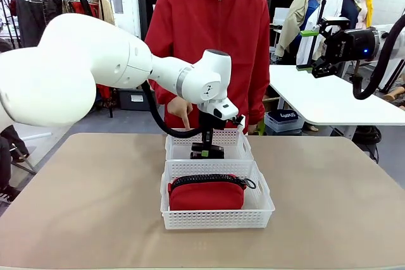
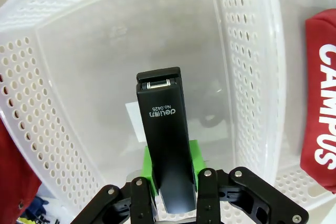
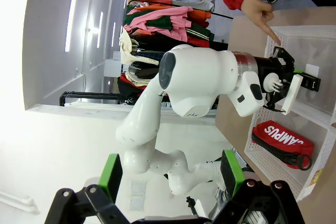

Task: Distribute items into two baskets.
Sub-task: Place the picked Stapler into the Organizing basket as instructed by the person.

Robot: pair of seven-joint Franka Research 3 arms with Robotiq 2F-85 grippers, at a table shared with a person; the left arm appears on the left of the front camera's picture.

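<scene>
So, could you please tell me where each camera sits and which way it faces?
Front: between the arms, facing the person; left arm lowers the stapler into the far basket.
Left wrist: looks down the left gripper at stapler and basket.
Right wrist: raised, rolled sideways behind the open right gripper.
Shared: the red pouch in the near basket.

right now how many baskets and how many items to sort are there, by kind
white baskets: 2, the near basket and the far basket
red pouch: 1, lying in the near basket
black stapler: 1, held by the left gripper over the far basket
total: 4
</scene>
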